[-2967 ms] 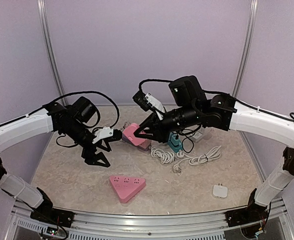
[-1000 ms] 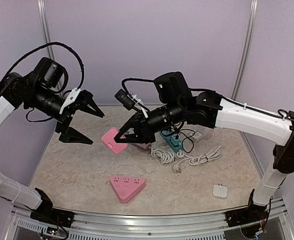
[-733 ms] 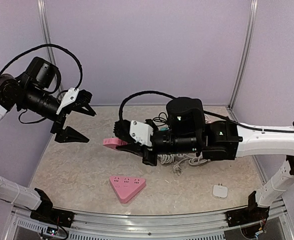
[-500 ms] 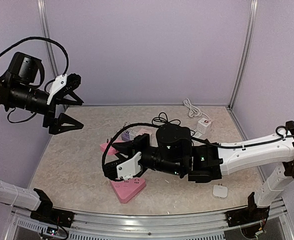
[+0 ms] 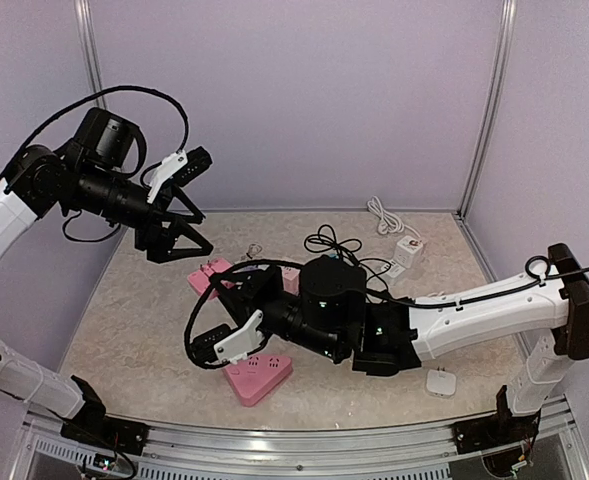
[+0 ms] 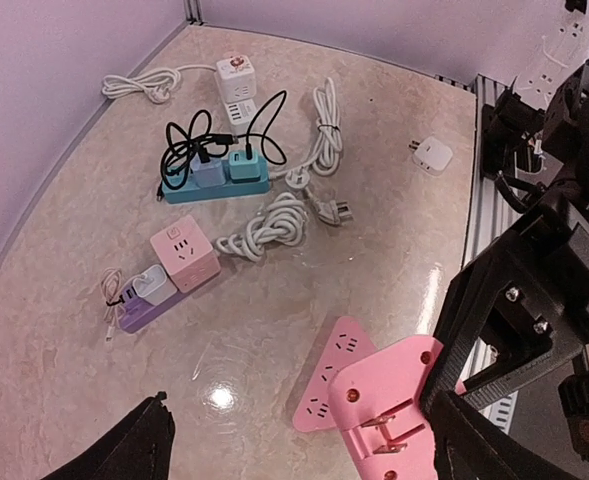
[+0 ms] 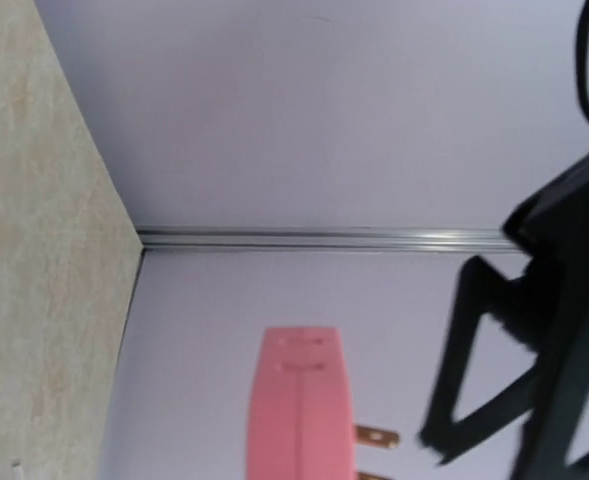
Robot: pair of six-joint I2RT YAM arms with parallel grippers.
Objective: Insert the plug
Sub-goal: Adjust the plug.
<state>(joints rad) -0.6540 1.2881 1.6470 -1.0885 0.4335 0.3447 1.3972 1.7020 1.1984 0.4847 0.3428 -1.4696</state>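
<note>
Now pink plug (image 7: 302, 400) w/ brass prongs (image 7: 376, 436) nr triangular strip (image 6: 326, 375).

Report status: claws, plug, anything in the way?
Left claw open, held high, empty. Right claw shut on pink plug, prongs bare, not yet inserted. Triangular strip sockets uncovered.

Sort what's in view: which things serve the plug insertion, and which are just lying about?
Job: pink plug, pink triangular power strip (likely target).
Lying about: teal power strip, white cube socket, pink cube socket, lilac strip, small white adapter, coiled white cable.
</note>
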